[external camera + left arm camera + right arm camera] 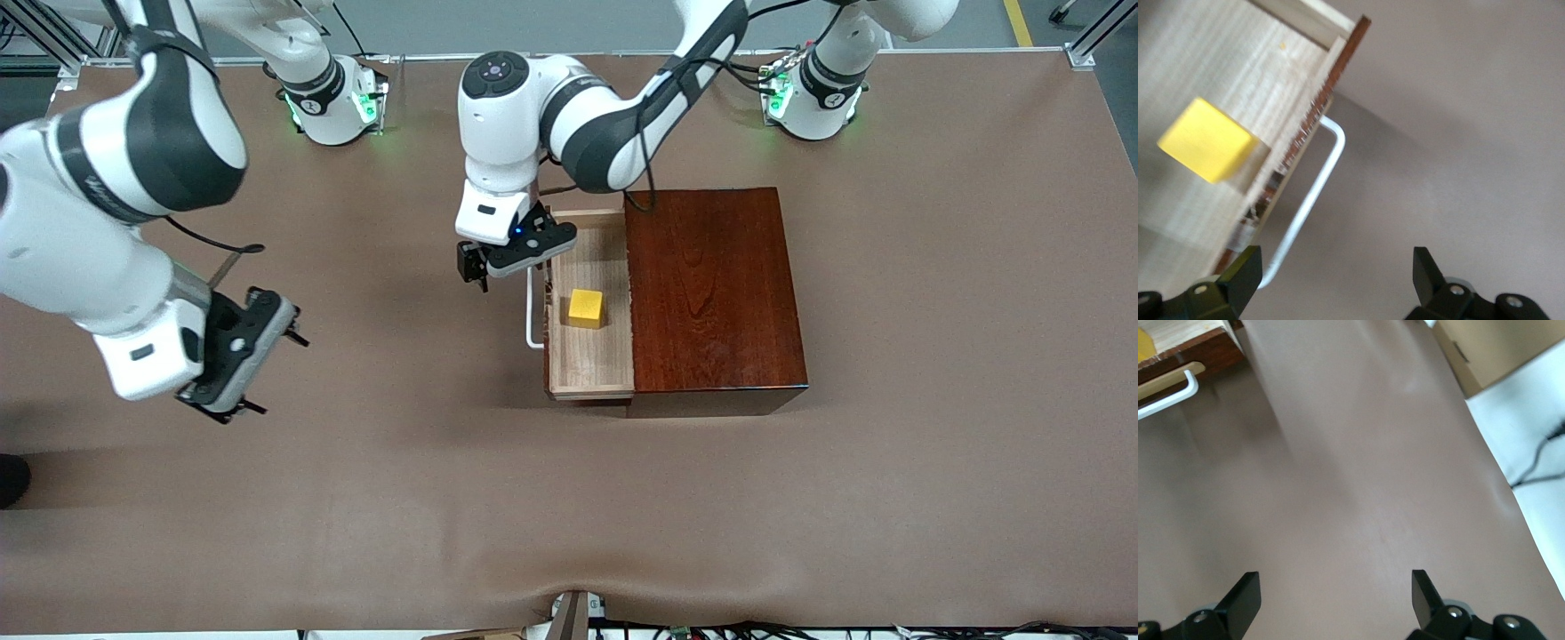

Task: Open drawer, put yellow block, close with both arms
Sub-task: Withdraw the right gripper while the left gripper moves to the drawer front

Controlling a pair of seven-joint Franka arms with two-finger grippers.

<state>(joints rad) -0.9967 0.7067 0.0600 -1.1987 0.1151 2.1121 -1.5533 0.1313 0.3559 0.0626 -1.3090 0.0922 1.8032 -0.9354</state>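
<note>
The drawer (591, 360) stands pulled out of the dark mahogany box (711, 293) toward the right arm's end of the table. The yellow block (587, 308) lies in its pale tray. The white handle (532, 311) sticks out from the drawer front. My left gripper (476, 269) hangs open and empty just in front of the drawer, above the handle's end. In the left wrist view the block (1208, 140), the handle (1313, 193) and my left gripper (1337, 270) show. My right gripper (277, 373) is open and empty over bare table, well away from the drawer's front.
The brown table mat (569, 498) surrounds the box. The right wrist view shows the handle (1168, 399), the table's edge, a cardboard box (1498, 347) and a cable on the white floor (1538, 463).
</note>
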